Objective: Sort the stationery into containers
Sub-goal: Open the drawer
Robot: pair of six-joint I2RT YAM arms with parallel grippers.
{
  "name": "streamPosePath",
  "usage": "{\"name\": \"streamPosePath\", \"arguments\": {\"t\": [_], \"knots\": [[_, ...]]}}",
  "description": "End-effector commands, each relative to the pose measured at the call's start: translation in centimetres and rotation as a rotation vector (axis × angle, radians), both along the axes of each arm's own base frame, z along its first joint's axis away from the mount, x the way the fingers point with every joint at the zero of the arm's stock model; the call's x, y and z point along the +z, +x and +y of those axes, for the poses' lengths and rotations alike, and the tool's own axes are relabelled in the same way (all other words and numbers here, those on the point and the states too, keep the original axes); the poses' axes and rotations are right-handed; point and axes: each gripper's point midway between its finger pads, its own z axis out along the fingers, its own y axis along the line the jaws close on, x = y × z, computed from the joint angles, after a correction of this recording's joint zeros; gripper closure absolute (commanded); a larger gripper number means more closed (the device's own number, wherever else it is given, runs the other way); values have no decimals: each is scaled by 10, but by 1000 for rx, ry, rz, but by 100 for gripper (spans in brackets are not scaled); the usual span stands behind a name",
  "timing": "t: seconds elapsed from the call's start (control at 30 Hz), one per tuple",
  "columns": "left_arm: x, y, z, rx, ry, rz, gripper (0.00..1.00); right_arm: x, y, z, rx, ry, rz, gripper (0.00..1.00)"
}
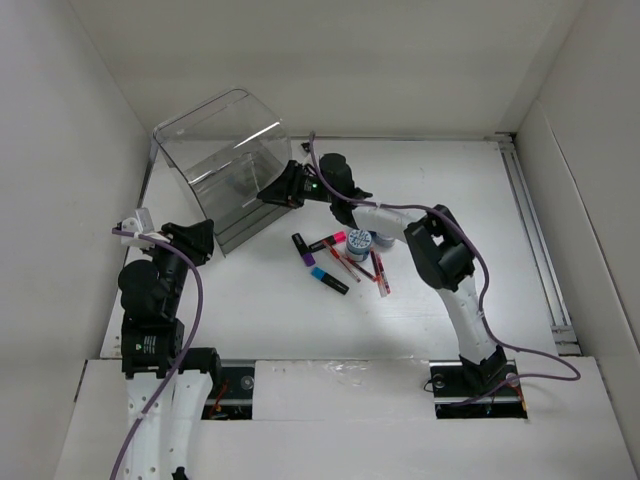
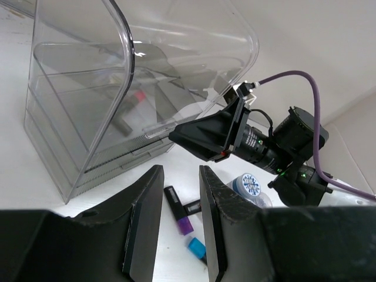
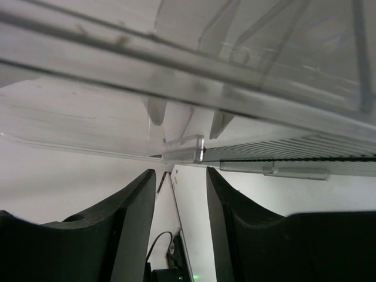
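White table (image 1: 480, 200), white walls all round, and here we go. My right pincer (image 1: 275, 192) is up at the front of the clear box (image 1: 215, 165), fingers apart, nothing between them. Just ahead of those fingertips sits a small clear tab (image 3: 183, 148) on the box's edge, with a ribbed drawer front (image 3: 294, 155) off to the right. I can't tell whether I touch either. My left pincer (image 1: 200, 240) hangs just beside the box's near corner, jaws part way apart and empty too. Ahead of it, through the lid (image 2: 117, 64), I make out what looks like 1 pink-capped marker (image 2: 138, 97) lying inside.

The rest of the stationery is on the near side of my right pincer and arm: purple marker (image 1: 302, 247), pink marker (image 1: 328, 241), blue marker (image 1: 330, 280), 2 rolls (image 1: 358, 240) and the red pens (image 1: 381, 272), all in 1 loose heap.

Now the worries. That box looks light, so a nudge from my right fingers could slide it away or jolt the lid. Backing out toward the heap, my forearm passes low over the rolls, and 1 brush could set them rolling off. The pens lie crossed, so pinching 1 may drag its neighbour along. And both pincers sit close at the same box, so a careless swing could knock them together.
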Motion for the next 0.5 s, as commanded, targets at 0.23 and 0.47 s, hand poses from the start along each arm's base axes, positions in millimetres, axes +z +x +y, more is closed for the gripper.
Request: {"name": "streamPosePath", "arguments": {"t": [0.23, 0.47], "knots": [[12, 0, -3, -18, -1, -51, 73, 33, 9, 4, 54, 103, -135, 52], [12, 0, -5, -28, -1, -51, 73, 52, -4, -1, 87, 155, -195, 57]]}}
